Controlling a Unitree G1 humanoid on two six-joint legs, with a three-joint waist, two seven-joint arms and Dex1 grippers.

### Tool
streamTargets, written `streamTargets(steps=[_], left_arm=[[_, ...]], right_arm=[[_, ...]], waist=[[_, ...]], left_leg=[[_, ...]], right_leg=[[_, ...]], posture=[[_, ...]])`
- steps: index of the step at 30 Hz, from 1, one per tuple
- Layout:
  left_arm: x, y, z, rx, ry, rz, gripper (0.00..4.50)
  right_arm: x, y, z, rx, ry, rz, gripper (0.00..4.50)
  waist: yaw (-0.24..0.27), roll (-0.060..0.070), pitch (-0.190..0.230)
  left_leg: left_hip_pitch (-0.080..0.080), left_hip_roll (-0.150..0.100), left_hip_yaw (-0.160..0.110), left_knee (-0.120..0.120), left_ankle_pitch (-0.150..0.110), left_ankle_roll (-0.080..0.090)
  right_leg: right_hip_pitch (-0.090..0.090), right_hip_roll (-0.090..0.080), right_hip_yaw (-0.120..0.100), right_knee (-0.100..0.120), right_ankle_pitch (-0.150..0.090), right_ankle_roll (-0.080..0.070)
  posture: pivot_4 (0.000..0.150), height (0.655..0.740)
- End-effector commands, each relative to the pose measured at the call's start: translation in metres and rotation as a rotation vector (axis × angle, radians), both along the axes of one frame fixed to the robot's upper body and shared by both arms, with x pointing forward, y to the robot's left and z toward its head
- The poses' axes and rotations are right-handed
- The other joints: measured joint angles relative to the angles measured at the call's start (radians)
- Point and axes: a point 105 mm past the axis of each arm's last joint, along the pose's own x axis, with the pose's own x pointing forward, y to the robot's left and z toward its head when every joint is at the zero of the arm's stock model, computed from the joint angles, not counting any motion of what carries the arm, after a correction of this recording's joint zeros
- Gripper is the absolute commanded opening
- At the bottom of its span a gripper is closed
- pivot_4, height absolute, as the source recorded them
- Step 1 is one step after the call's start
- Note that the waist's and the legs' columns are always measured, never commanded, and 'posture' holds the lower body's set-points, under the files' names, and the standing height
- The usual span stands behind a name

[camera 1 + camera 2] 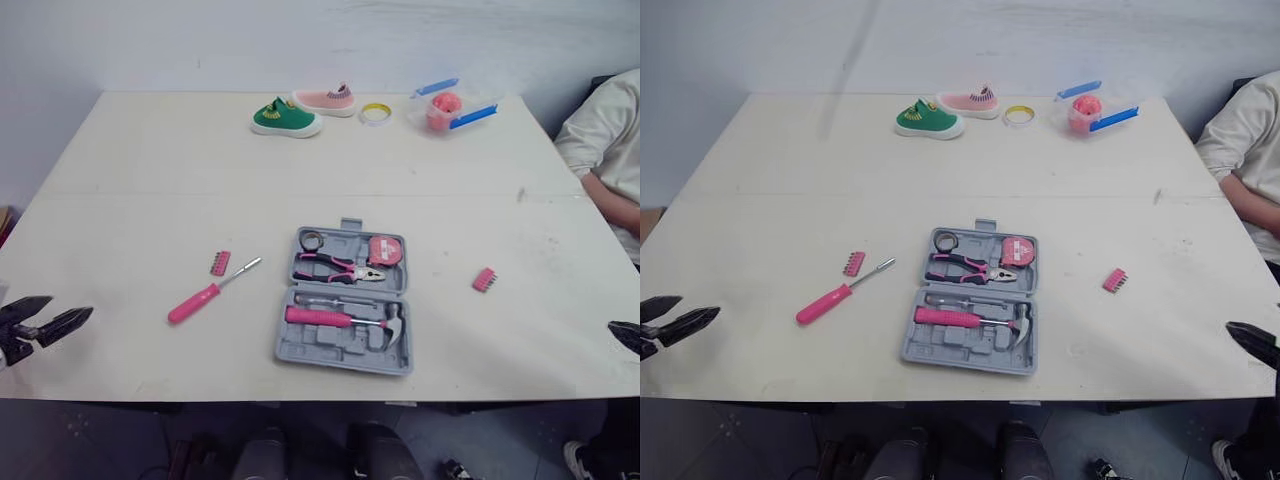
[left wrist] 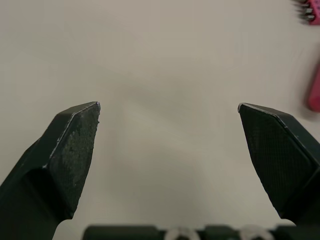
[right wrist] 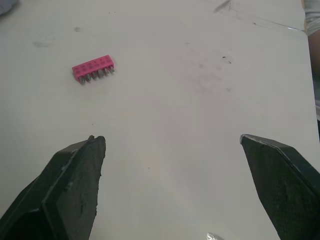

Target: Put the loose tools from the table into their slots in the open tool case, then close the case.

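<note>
The grey tool case (image 1: pixel 330 350) lies open on the white worktop (image 1: pixel 150 180), close to the near edge and about in the middle. In its far half sit the pink pliers (image 1: pixel 340 268) and a pink tape measure (image 1: pixel 384 250). In its near half lies the pink hammer (image 1: pixel 345 319).

Left of the case, and apart from it, the pink screwdriver (image 1: pixel 208 292) lies loose on the worktop with its metal tip toward the case. Near its shaft, on the far side, lies the left bit strip (image 1: pixel 220 263). The right bit strip (image 1: pixel 485 280) lies to the right of the case, well apart from it.

The left hand (image 2: pixel 169 106) hovers at the near left edge of the worktop, its fingers spread wide and holding nothing. The right hand (image 3: pixel 172 137) is at the near right edge, also wide and empty, with the right bit strip ahead of it.

At the far edge stand a green shoe (image 1: pixel 285 118), a pink shoe (image 1: pixel 325 100), a yellow tape ring (image 1: pixel 375 113) and a clear box (image 1: pixel 445 108) with blue clips. A person's sleeve (image 1: pixel 605 125) shows at the right.
</note>
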Motion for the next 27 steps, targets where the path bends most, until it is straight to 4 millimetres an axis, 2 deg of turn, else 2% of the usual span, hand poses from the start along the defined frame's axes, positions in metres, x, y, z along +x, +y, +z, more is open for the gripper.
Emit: streamTargets(steps=[1,2,4,7,8,11,15,18,27], left_arm=[[0.018,-0.024,0.012,0.086,-0.05,-0.067,4.48],[0.024,-0.032,0.011,0.094,-0.048,-0.075,4.48],[0.038,-0.06,0.008,0.095,-0.038,-0.107,4.48],[0.05,-0.091,0.007,0.074,-0.011,-0.143,4.48],[0.055,-0.102,0.005,0.076,0.018,-0.14,4.48],[0.073,-0.119,0.003,0.109,0.05,-0.09,4.48],[0.089,-0.147,0.001,0.07,0.061,-0.106,4.48],[0.099,-0.153,-0.004,0.085,0.079,-0.077,4.48],[0.118,-0.168,-0.02,0.108,0.118,-0.076,4.48]], right_arm=[[0.021,0.034,0.012,-0.037,-0.042,0.177,4.5],[0.026,0.046,0.013,-0.037,-0.045,0.222,4.5],[0.036,0.085,0.017,-0.032,-0.065,0.362,4.5],[0.041,0.127,0.025,-0.016,-0.094,0.518,4.5],[0.042,0.148,0.029,-0.007,-0.113,0.591,4.5],[0.04,0.198,0.038,0.021,-0.163,0.77,4.5],[0.03,0.241,0.04,0.04,-0.171,0.934,4.5],[0.026,0.257,0.045,0.056,-0.184,0.986,4.5],[0.031,0.269,0.05,0.059,-0.199,1.006,4.5]], waist=[[-0.001,0.002,0.001],[-0.001,0.003,0.002],[-0.002,0.004,0.003],[-0.003,0.01,0.005],[-0.003,0.011,0.005],[-0.003,0.011,0.006],[-0.003,0.01,0.006],[-0.001,0.008,0.006],[0.0,0.005,0.008]], left_leg=[[0.0,0.0,0.0,0.0,0.0,0.0],[0.0,0.0,0.0,0.0,0.0,0.0],[0.0,0.0,0.0,0.0,0.0,0.0],[0.0,0.0,0.0,0.0,0.001,0.0],[0.0,0.0,0.0,0.002,0.001,0.0],[-0.001,0.0,0.0,0.003,0.001,0.0],[-0.001,0.001,0.0,0.005,0.002,-0.002],[-0.001,0.001,0.0,0.006,0.003,-0.002],[-0.002,0.0,0.001,0.008,0.005,-0.007]], right_leg=[[0.0,0.0,0.0,0.0,0.0,0.0],[0.0,0.0,0.0,0.0,0.0,0.0],[0.0,0.0,0.0,0.001,0.0,0.0],[0.0,0.0,0.0,0.002,0.0,0.001],[0.0,0.0,0.0,0.003,0.001,0.002],[-0.001,0.001,0.0,0.005,0.001,0.002],[-0.001,0.003,0.0,0.007,0.002,0.003],[-0.001,0.004,0.0,0.007,0.002,0.004],[-0.001,0.004,0.0,0.007,0.002,0.004]], posture=[[0.15,0.74],[0.15,0.74],[0.15,0.74],[0.15,0.74],[0.15,0.74],[0.15,0.74],[0.15,0.74],[0.15,0.74],[0.15,0.74]])
